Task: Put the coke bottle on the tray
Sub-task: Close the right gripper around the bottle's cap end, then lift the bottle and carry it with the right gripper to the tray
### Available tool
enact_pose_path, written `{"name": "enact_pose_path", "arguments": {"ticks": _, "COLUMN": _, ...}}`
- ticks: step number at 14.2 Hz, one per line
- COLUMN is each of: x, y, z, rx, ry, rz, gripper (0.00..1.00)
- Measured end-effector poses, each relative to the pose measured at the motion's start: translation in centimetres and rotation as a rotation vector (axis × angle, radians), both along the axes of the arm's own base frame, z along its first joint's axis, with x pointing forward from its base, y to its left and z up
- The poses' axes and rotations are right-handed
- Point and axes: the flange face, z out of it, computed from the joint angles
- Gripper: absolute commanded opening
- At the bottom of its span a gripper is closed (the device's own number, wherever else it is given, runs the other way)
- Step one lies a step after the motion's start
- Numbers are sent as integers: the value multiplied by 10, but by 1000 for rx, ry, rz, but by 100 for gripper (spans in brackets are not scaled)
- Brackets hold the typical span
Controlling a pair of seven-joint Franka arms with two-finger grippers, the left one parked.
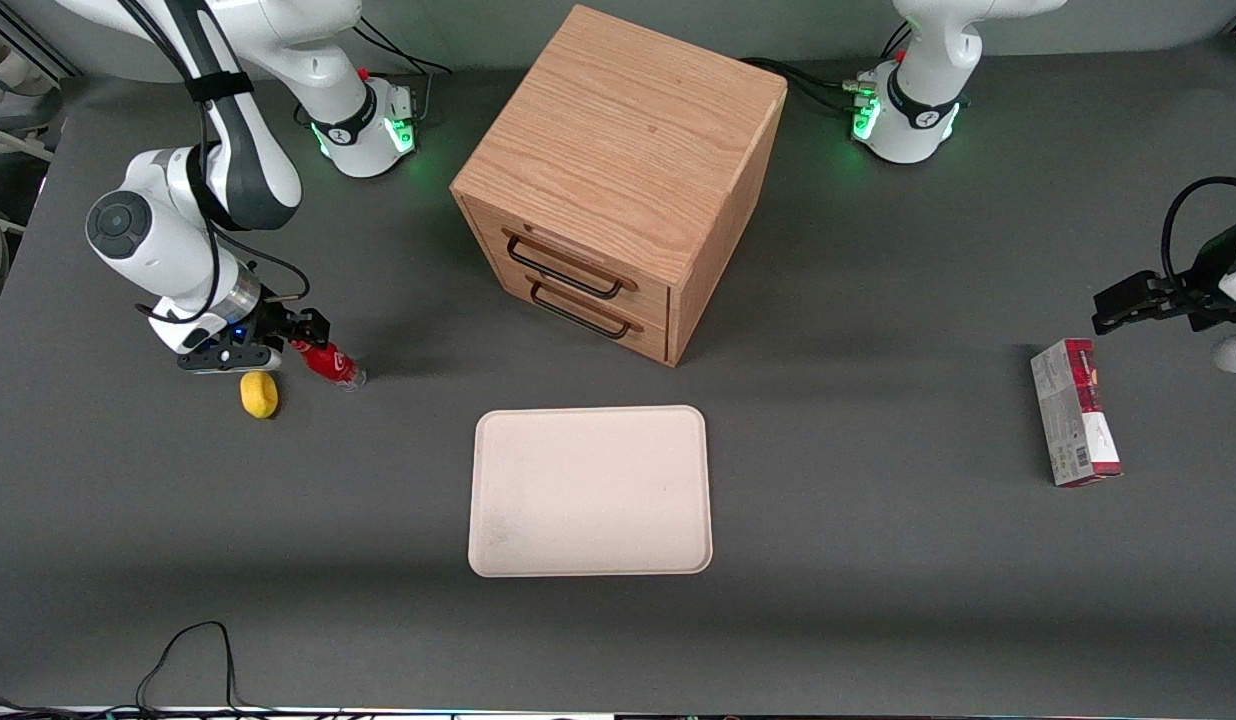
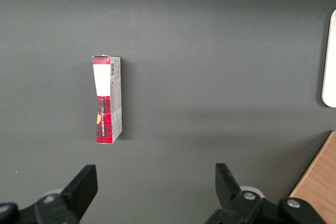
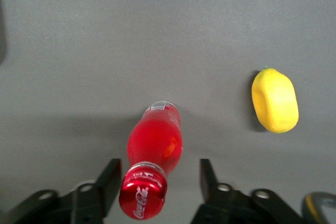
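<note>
The coke bottle is small and red with a red cap, and stands upright on the grey table toward the working arm's end. In the right wrist view its cap points up at the camera and its base rests on the table. My right gripper is open, with its fingers on either side of the bottle's cap. One finger is close to the cap; a gap shows at the other. The beige tray lies flat mid-table, nearer the front camera than the cabinet, with nothing on it.
A yellow lemon-like object lies just beside the bottle and also shows in the right wrist view. A wooden two-drawer cabinet stands mid-table. A red and white carton lies toward the parked arm's end.
</note>
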Motion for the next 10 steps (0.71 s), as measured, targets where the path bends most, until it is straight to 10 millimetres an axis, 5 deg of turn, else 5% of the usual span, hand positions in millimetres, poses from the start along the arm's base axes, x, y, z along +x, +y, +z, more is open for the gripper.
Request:
{"name": "enact_pose_path", "arguments": {"ticks": 2, "x": 0, "y": 2, "z": 0, "rx": 0, "ry": -1, "rz": 3, "gripper": 14}}
{"name": "enact_pose_path", "arguments": {"ticks": 6, "x": 4, "y": 4, "z": 4, "rx": 2, "ry": -12, "rz": 6, "gripper": 10}}
{"name": "enact_pose_path", "arguments": {"ticks": 8, "x": 18, "y": 9, "z": 23, "rx": 3, "ry": -31, "rz": 13, "gripper": 10}}
{"name": "enact_pose_path", "arguments": {"ticks": 10, "x": 44, "y": 17, "z": 62, "rx": 10, "ry": -12, "rz": 16, "gripper": 10}}
